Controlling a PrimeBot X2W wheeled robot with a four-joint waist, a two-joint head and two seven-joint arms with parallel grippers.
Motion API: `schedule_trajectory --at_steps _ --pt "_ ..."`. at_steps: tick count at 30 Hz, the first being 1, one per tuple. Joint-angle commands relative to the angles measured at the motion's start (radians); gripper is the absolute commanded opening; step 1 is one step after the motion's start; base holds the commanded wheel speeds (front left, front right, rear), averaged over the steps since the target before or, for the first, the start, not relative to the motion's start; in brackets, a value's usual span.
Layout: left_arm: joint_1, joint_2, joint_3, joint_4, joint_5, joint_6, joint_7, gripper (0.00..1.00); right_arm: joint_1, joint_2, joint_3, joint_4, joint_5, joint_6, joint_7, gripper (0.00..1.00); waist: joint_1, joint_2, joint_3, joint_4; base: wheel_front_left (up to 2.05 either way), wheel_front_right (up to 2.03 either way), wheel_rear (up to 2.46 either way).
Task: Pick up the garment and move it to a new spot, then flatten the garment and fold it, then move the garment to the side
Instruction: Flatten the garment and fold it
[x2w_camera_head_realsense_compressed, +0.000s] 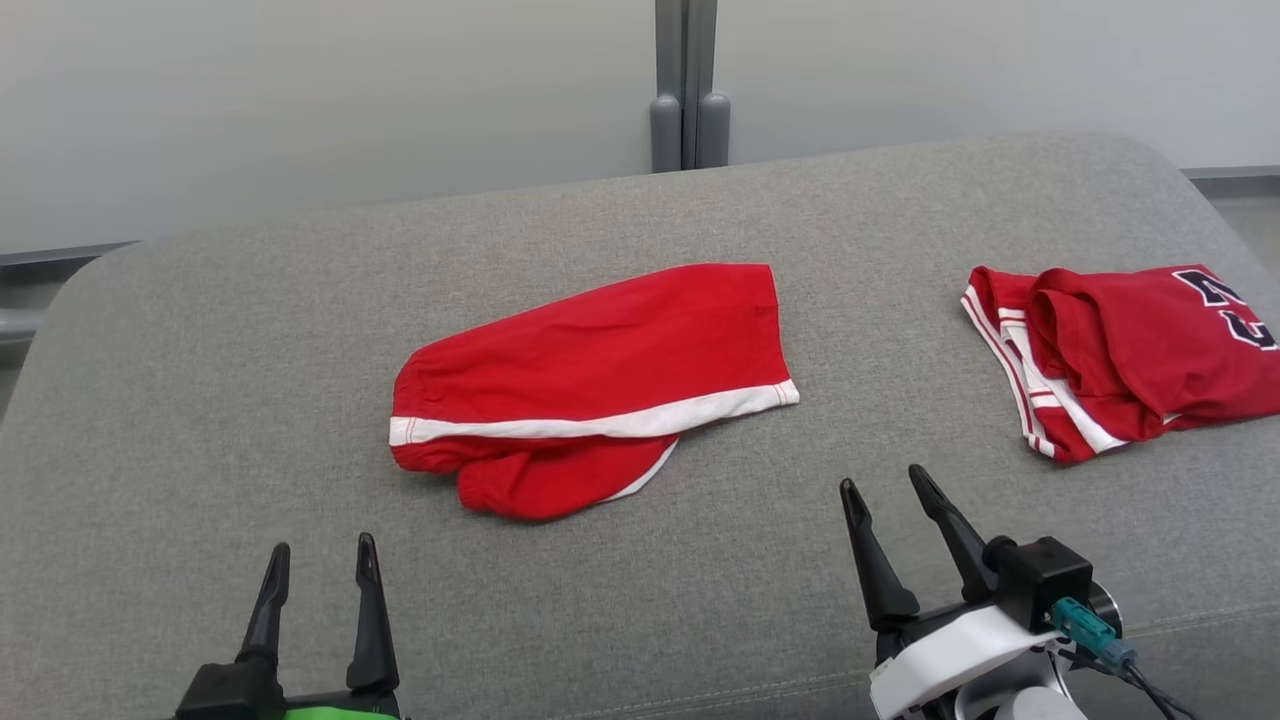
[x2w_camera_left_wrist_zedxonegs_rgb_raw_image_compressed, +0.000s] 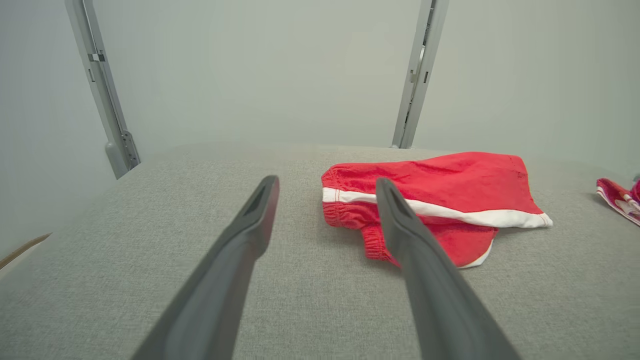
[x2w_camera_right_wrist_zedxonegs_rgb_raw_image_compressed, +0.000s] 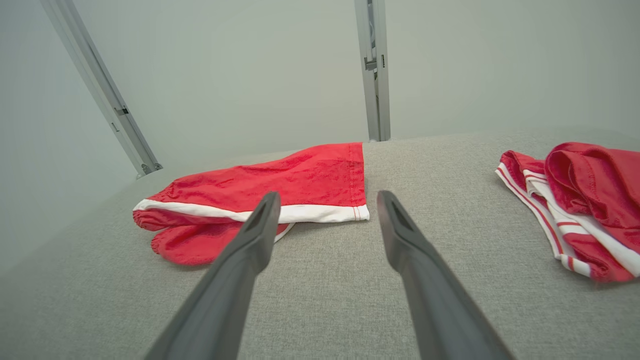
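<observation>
Where the grey cushion (x2w_camera_head_realsense_compressed: 250, 400) is widest, one pair of red shorts (x2w_camera_head_realsense_compressed: 600, 380) lies near its middle, folded flat, ahead of and between the two grippers. Their long axis runs left to right across the head view, the right end set slightly farther from the robot. The gathered end points left and the straight-cut end points right. One white stripe follows the near long edge, and a rounded red lobe sticks out beneath it toward the robot at the left end. The left wrist view shows the shorts (x2w_camera_left_wrist_zedxonegs_rgb_raw_image_compressed: 450, 190) beyond the right-hand finger, and the right wrist view shows the shorts (x2w_camera_right_wrist_zedxonegs_rgb_raw_image_compressed: 280, 185) beyond the left-hand finger. A second garment, one red jersey (x2w_camera_head_realsense_compressed: 1130, 350) with white-striped trim and dark lettering, lies rumpled at the cushion's right edge, well apart from the shorts. The left gripper (x2w_camera_head_realsense_compressed: 322, 548) sits at lower left, its two dark fingers spread apart, holding nothing and touching no cloth. The right gripper (x2w_camera_head_realsense_compressed: 884, 478) sits at lower right, nearer the shorts, its two fingers likewise spread wide and empty. Behind the cushion, one grey post (x2w_camera_head_realsense_compressed: 688, 90) rises against the pale wall.
</observation>
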Motion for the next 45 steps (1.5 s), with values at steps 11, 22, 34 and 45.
schedule_trajectory --at_steps 11,22,34,45 --pt "0.023 -0.017 0.018 -0.015 0.059 -0.032 0.0 1.0 0.002 0.0 0.018 0.018 0.013 -0.001 0.0 1.0 0.0001 0.0 -0.007 -0.001 0.0 0.0 0.0" --pt "-0.041 -0.019 0.012 0.083 0.032 -0.038 0.0 1.0 -0.009 0.001 0.019 0.007 0.022 -0.001 0.0 1.0 0.0001 0.0 0.017 -0.007 0.0 0.0 0.0" --pt "-0.431 -0.001 -0.01 0.41 -0.07 -0.078 0.081 1.0 -0.07 0.0 0.022 -0.003 0.008 -0.002 0.001 1.0 0.0001 0.0 0.148 0.003 0.0 0.0 0.0" --pt "-0.63 0.014 -0.009 0.629 -0.109 -0.08 0.248 1.0 -0.123 -0.01 0.026 -0.007 -0.007 -0.002 0.0 1.0 0.0001 0.0 0.229 -0.006 0.0 0.0 0.0"
